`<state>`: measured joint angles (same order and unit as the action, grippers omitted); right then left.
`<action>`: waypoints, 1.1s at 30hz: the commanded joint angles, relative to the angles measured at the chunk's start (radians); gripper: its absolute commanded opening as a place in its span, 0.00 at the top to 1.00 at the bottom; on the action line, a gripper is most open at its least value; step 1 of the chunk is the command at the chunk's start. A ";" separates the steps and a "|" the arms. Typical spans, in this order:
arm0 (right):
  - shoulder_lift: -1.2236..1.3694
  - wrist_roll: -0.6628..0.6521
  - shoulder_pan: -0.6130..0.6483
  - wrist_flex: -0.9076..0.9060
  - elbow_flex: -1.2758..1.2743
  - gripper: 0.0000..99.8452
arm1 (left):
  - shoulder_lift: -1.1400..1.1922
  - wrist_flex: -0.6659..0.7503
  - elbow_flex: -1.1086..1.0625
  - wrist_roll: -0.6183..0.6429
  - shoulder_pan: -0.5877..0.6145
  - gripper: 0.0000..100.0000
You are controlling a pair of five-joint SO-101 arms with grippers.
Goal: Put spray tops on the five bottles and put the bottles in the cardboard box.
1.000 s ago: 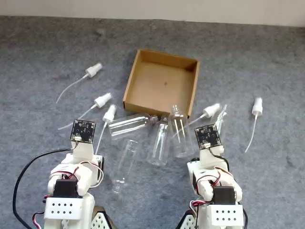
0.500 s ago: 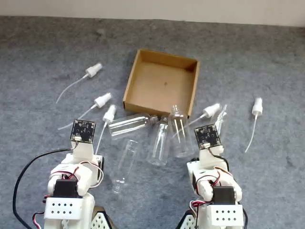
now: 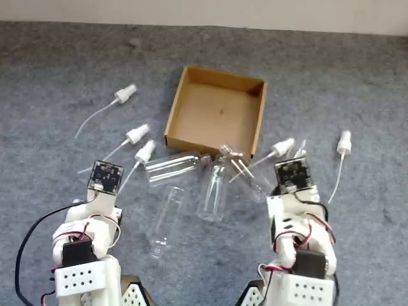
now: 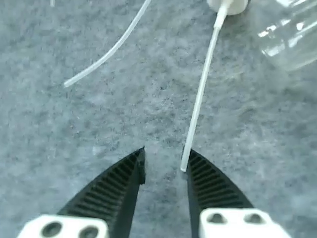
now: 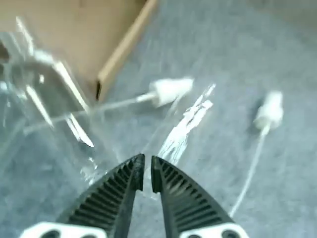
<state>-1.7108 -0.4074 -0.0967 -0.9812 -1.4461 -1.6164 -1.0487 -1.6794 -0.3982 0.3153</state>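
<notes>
Left hand [image 4: 163, 166], jaws narrowly parted, empty: spray top [image 3: 145, 152] at one o'clock, its dip tube [image 4: 200, 94] running lengthwise back to the jaw tips.

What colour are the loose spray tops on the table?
White: the spray tops have white heads and pale dip tubes, clearest in the high view.

bottles [image 3: 213, 185] before cardboard box [image 3: 217, 111]; spray tops [image 3: 131, 134] flanking.
</notes>
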 commanded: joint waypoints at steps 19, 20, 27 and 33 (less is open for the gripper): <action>1.359 0.020 0.460 -0.248 0.955 0.73 | -0.005 -0.014 -0.024 -0.028 -0.065 0.91; 1.374 0.020 0.456 -0.220 0.941 0.72 | -0.005 -0.014 -0.024 -0.028 -0.065 0.91; 1.419 0.026 0.450 -0.105 0.855 0.71 | -0.005 -0.014 -0.024 -0.028 -0.068 0.91; 1.374 0.112 0.254 -0.179 0.858 0.71 | -0.004 -0.014 -0.024 -0.028 -0.068 0.91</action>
<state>-0.2839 -0.3460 0.2654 -1.1254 -0.6038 -1.6164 -1.0595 -1.6794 -0.4166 0.2647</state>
